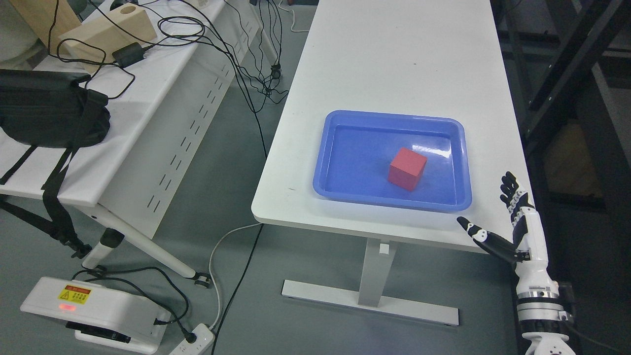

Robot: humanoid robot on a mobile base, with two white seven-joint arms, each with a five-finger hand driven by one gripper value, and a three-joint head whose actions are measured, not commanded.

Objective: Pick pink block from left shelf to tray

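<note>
head view, read left to right with the blue tray (345, 190) as landmark. far to the left of the tray, a black bag (47, 116) with hanging straps rests on a white side table (148, 128); behind the bag, on the same table, lie a pale wooden block (106, 32) with a round hole in its top, a small black adapter (128, 54) and a tangle of black cables (217, 39). below and left of the tray, on the grey floor, stands a white box (93, 308) bearing a yellow warning label, and just right of that box a white power strip (194, 340) with plugs in it. the tray itself sits on a white table (394, 54), close to the table's near edge and about midway between its left and right sides, the far part of the tabletop bare. inside the tray, right of its middle, lies the block (407, 169), which reads as red rather than pink here; it rests flat on the tray floor, turned at a slight angle to the tray walls and touching none of them. right of the tray and past its near right corner, the right hand (510, 222) is raised on its white forearm beside the table's edge, palm open, fingers (510, 190) extended upward and the thumb spread out toward the tray, holding nothing and apart from both tray and block.
</note>
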